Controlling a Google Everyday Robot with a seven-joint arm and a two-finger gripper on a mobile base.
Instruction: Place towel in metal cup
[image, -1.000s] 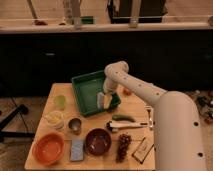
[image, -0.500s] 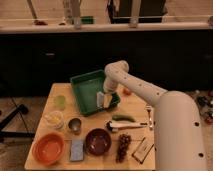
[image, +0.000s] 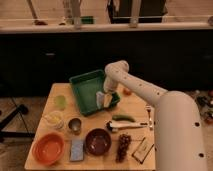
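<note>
The metal cup (image: 74, 125) stands on the wooden table (image: 137, 107), front left of the green tray (image: 84, 86). My gripper (image: 105, 99) is lowered into the tray's near right corner. A pale, cloth-like piece, likely the towel (image: 99, 97), is at the gripper's tip inside the tray. I cannot tell whether it is held. The cup is well to the front left of the gripper.
A light green cup (image: 60, 102), yellow bowl (image: 54, 119), orange bowl (image: 48, 148), blue sponge (image: 77, 149), dark red bowl (image: 98, 141), grapes (image: 123, 145), a green vegetable (image: 123, 118), a utensil (image: 125, 126) and a fork (image: 149, 116) crowd the table.
</note>
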